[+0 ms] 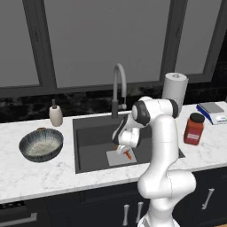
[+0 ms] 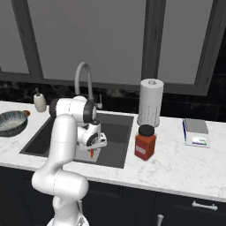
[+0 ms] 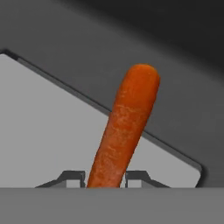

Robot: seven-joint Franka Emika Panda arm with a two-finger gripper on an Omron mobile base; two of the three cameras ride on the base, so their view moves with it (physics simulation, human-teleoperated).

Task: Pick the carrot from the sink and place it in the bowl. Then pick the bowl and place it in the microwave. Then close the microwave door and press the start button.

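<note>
The thin orange carrot lies on the light grey mat at the bottom of the dark sink. My gripper reaches down into the basin, one fingertip pressed against each side of the carrot's near end. From the base, the carrot pokes out just below the hand, and its tip shows again from the right. The blue-grey bowl sits on the counter left of the sink with nothing in it. The microwave and its door are out of view.
A gooseneck faucet stands behind the basin and a white soap dispenser behind the bowl. Right of the sink are a paper towel roll, a red jar and a flat blue-and-white device.
</note>
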